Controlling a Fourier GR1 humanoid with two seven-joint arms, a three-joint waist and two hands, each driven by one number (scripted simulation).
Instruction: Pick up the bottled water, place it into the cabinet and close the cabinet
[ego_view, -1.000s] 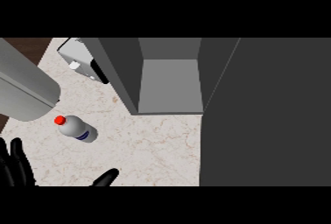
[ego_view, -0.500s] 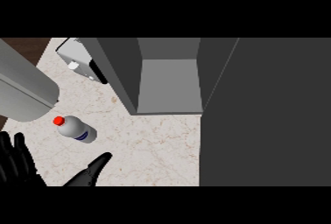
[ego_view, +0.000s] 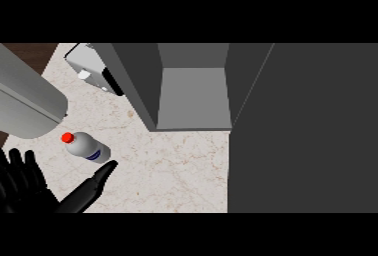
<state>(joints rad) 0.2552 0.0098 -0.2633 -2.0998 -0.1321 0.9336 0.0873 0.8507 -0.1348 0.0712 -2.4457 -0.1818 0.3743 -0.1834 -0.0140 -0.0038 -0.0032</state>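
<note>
White bottled water (ego_view: 86, 148), red-capped, lies left of the open cabinet (ego_view: 192, 105); the left hand (ego_view: 26, 182) spreads wide fingers just below the bottle, apart.

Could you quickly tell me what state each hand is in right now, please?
Left hand: open, fingers straight, holding nothing.
Right hand: out of view.

Red-capped bottled water (ego_view: 88, 148) before open cabinet (ego_view: 193, 95)
</note>
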